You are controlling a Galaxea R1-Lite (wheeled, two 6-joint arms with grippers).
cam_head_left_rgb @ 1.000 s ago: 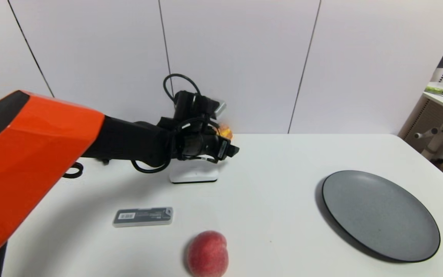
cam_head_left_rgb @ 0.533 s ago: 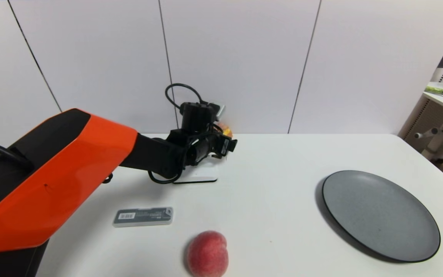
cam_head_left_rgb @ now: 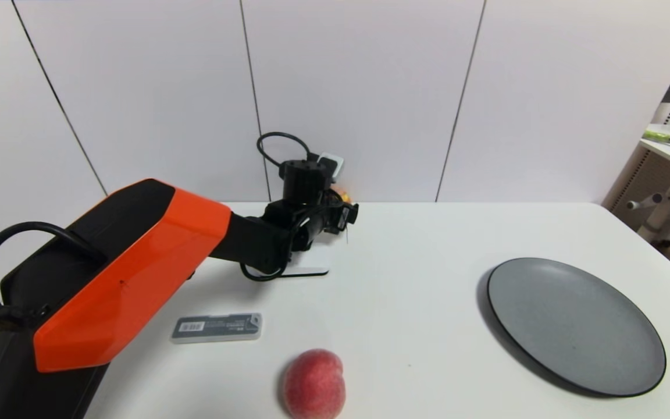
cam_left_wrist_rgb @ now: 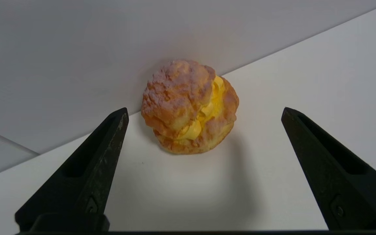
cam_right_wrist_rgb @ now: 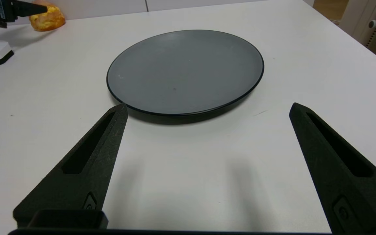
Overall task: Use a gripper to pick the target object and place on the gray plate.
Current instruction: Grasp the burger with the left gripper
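Note:
The golden-brown cream puff [cam_left_wrist_rgb: 189, 106] with yellow filling sits on the white table against the back wall. In the head view only a sliver of it [cam_head_left_rgb: 344, 196] shows behind my left gripper [cam_head_left_rgb: 346, 216]. The left gripper [cam_left_wrist_rgb: 204, 112] is open, its two black fingers just short of the puff on either side, not touching it. The gray plate [cam_head_left_rgb: 573, 323] lies at the right of the table and also shows in the right wrist view [cam_right_wrist_rgb: 184, 70]. My right gripper [cam_right_wrist_rgb: 207, 109] is open and empty, low over the table just short of the plate's near rim.
A red-pink peach [cam_head_left_rgb: 313, 384] sits at the front centre. A flat gray case [cam_head_left_rgb: 216, 327] lies to its left. A white block [cam_head_left_rgb: 303, 262] stands under my left forearm. The wall runs close behind the puff.
My left arm has reached farther back toward the wall and lowered, bringing the open gripper closer to the cream puff. The plate, peach and case have not moved.

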